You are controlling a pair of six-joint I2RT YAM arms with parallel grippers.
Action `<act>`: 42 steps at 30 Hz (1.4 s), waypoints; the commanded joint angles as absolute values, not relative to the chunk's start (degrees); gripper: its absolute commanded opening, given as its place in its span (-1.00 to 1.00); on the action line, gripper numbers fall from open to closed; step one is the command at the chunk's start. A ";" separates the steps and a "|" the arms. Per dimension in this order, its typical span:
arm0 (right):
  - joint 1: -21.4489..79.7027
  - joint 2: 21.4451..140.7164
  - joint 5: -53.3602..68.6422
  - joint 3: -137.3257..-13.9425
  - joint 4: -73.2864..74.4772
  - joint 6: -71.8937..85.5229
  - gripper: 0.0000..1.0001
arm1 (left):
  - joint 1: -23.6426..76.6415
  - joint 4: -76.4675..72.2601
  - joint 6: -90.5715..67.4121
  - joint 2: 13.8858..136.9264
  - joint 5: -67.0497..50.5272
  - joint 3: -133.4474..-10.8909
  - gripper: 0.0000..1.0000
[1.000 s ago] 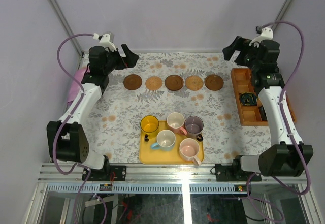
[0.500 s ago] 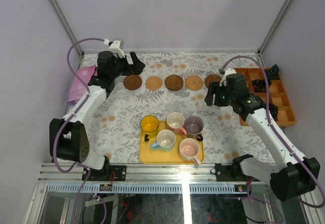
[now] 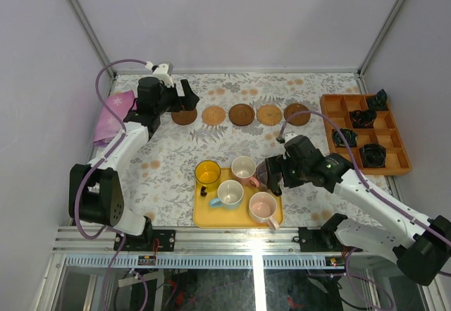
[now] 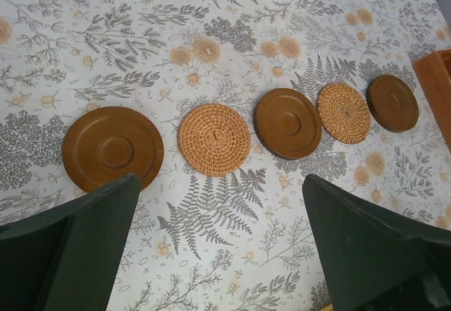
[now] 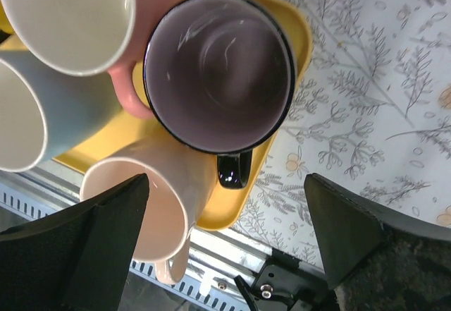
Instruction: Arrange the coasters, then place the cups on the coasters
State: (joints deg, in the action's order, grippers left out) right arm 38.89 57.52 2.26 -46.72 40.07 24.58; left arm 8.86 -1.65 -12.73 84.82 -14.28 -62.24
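Five coasters lie in a row at the back: dark brown [image 3: 184, 118] [image 4: 113, 148], tan woven [image 3: 213, 116] [image 4: 214, 139], dark brown [image 3: 242, 114] [image 4: 287, 123], tan [image 3: 269, 115] [image 4: 343, 113], dark brown [image 3: 297, 113] [image 4: 392, 103]. My left gripper [image 3: 187, 99] [image 4: 222, 247] hangs open above the left end of the row, holding nothing. The cups stand on a yellow tray [image 3: 204, 216] [image 5: 297, 29]: yellow [image 3: 208, 173], pink [image 3: 244, 168] [image 5: 70, 15], purple-grey [image 3: 266, 172] [image 5: 218, 71], light blue [image 3: 230, 193] [image 5: 21, 113], pink [image 3: 263, 206] [image 5: 148, 205]. My right gripper [image 3: 273, 177] [image 5: 225, 240] is open just over the purple-grey cup's black handle [image 5: 232, 170].
An orange compartment tray [image 3: 398, 164] with several small black items sits at the right edge. A pink cloth [image 3: 113, 113] lies at the far left. The table's metal front rail [image 3: 239, 239] runs just below the yellow tray.
My right arm has swung from the back right corner down to the yellow tray, over the purple-grey cup. My left gripper has shifted slightly right, over the leftmost coaster.
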 commanded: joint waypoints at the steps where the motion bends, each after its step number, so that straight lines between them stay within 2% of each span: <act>1: 42.66 57.03 -1.16 -45.36 42.52 28.25 0.99 | 8.79 -2.95 -12.59 83.93 -12.79 -61.48 0.99; 3: 43.08 57.47 -2.24 -44.81 42.39 27.99 1.00 | 8.79 -3.31 -13.27 84.07 -12.85 -61.31 0.99; 9: 43.15 58.07 -6.82 -42.90 39.65 29.13 0.85 | 8.74 -2.94 -13.37 84.44 -12.90 -61.08 0.99; 18: 43.15 60.23 -6.89 -42.02 35.48 29.81 0.51 | 8.75 -2.46 -12.83 84.58 -12.47 -61.24 1.00; 24: 43.10 62.22 -4.80 -42.19 34.31 29.09 0.46 | 8.79 -2.46 -12.83 84.28 -11.73 -60.92 1.00; 27: 43.15 63.11 -4.18 -41.81 34.08 28.78 0.34 | 8.88 -2.30 -12.90 84.42 -11.44 -60.69 0.99; 34: 43.24 64.45 -3.11 -41.24 32.55 28.30 0.30 | 8.75 -2.20 -13.18 84.85 -11.35 -60.53 0.99; 37: 43.20 64.87 -2.79 -41.05 31.46 28.31 0.18 | 8.76 -2.28 -13.10 85.00 -11.25 -60.64 1.00; 42: 43.24 65.60 -2.68 -40.92 30.62 27.77 0.14 | 8.78 -2.28 -13.51 85.46 -11.33 -60.91 0.99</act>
